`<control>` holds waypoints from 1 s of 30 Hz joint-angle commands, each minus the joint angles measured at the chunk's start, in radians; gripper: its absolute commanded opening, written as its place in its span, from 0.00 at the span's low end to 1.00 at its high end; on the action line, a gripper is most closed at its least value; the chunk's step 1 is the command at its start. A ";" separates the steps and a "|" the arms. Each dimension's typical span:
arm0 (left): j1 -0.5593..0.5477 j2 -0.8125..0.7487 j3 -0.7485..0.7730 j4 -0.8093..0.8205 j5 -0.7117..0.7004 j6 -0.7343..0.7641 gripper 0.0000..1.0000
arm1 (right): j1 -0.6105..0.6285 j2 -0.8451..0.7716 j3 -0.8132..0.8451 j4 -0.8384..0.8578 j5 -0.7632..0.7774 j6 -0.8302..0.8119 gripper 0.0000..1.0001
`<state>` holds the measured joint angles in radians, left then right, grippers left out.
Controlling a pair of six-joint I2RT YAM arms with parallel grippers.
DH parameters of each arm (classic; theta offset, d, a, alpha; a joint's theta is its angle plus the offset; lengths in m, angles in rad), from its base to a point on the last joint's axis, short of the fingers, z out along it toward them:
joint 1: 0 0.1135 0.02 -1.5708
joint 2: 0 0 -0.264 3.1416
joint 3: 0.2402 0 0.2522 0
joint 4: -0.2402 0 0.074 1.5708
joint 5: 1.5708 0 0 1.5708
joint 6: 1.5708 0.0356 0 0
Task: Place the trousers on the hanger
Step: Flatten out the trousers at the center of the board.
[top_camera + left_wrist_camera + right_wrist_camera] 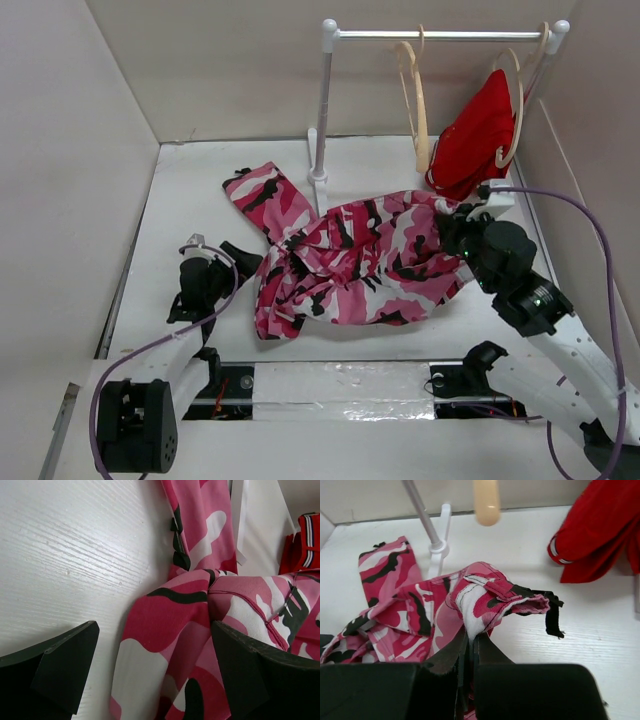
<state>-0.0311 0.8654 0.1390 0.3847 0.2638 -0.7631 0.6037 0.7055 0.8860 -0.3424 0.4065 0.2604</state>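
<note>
The trousers (350,260) lie bunched on the table (190,200), the heap running roughly from 9 o'clock to 3 o'clock in the overhead view, with one leg trailing off toward 10 o'clock past the foot of the rail (440,35).

Your right gripper (452,225) sits at the heap's 3 o'clock end. Its fingers are pressed together on a fold of the camouflage cloth, and the wrist view shows that fold lifted clear of the table. It looks like the waistband end, though the bunching makes that hard to confirm.

Your left gripper (225,262) is at the 9 o'clock edge, spread wide and gripping nothing. Cloth lies beneath the gap between its fingers, and whether it touches them cannot be told.

The hanger (421,125) hangs bare on the rail, at about 11 o'clock from your right gripper. It is well apart from the left one, so the right arm is clearly the nearer. A red garment (480,135) on the neighbouring hanger hangs just to its 3 o'clock side.

The trousers are not yet on the hanger. The coming move likely turns on carrying the pinched end up toward 11 o'clock while keeping off the red garment.
</note>
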 commanded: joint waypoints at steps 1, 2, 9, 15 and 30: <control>-0.010 0.010 0.020 0.013 0.052 0.025 0.95 | -0.039 -0.089 0.099 0.016 0.063 -0.012 0.00; -0.021 0.041 0.024 0.019 0.057 0.024 0.96 | -0.039 -0.096 0.103 0.008 0.061 -0.012 0.00; -0.196 0.231 0.123 0.066 -0.067 -0.013 0.96 | -0.079 -0.110 0.113 -0.035 0.078 -0.013 0.00; -0.210 0.436 0.253 0.154 -0.231 -0.090 0.96 | -0.088 -0.146 0.117 -0.078 0.103 -0.006 0.00; -0.188 0.756 0.573 0.037 -0.299 -0.136 0.00 | -0.088 -0.176 0.090 -0.082 0.068 0.017 0.00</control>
<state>-0.2348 1.6669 0.6899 0.4725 -0.0135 -0.8886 0.5240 0.5434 0.9535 -0.4915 0.4561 0.2691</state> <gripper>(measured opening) 0.033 0.045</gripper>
